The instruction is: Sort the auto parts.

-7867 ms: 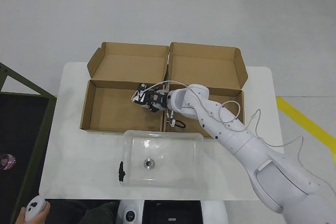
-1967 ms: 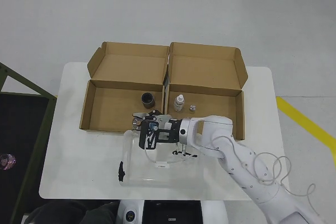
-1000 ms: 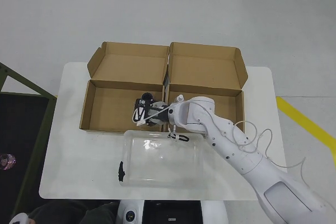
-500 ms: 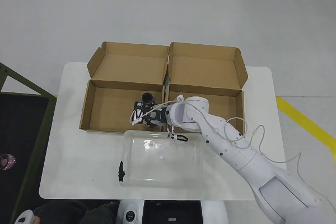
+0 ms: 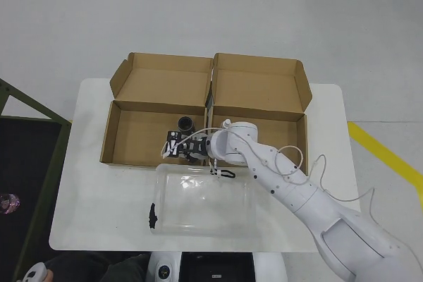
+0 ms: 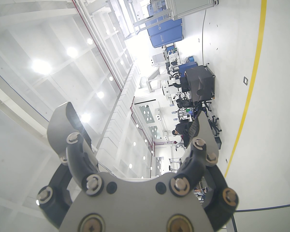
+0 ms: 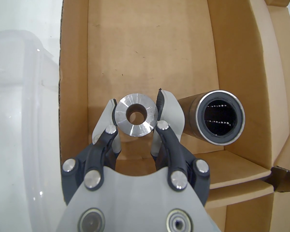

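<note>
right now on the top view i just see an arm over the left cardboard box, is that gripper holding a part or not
Observer: Yes. The right gripper is shut on a silver metal ring with a centre hole, one finger on each side.
Operator: anything close by in the box
Observer: A dark cylindrical bearing stands upright on the floor of the left box, just beside one finger. Rows of small balls show inside its bore.
Operator: and the other arm
Observer: The left gripper is open, holds nothing and points up toward the ceiling lights.
</note>
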Robot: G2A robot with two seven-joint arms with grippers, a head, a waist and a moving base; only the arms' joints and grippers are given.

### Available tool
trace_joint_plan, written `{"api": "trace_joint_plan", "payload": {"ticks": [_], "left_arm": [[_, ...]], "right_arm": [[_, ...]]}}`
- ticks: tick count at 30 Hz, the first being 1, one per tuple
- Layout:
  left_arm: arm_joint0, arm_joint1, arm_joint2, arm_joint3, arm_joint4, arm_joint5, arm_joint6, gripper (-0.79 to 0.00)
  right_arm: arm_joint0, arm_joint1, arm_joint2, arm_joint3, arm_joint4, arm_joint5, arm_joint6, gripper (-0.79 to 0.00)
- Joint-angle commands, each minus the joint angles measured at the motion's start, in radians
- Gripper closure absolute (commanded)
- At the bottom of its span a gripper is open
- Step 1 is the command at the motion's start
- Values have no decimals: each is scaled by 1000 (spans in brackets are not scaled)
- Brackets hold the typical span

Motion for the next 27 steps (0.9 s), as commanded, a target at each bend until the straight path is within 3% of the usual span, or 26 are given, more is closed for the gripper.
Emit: {"api": "trace_joint_plan", "payload": {"ticks": [1, 8, 13, 27], "left_arm": [[0, 0, 0, 0, 0, 0, 0, -785], [0, 0, 0, 0, 0, 0, 0, -785], [0, 0, 0, 0, 0, 0, 0, -785], [0, 0, 0, 0, 0, 0, 0, -785]], "right_arm": [[4, -4, -3, 8, -3, 0, 2, -157], [13, -14, -7, 28, -11, -2, 10, -292], [16, -19, -6, 35, -17, -8, 13, -345], [-3, -3, 66, -101, -5, -52, -10, -332]]}}
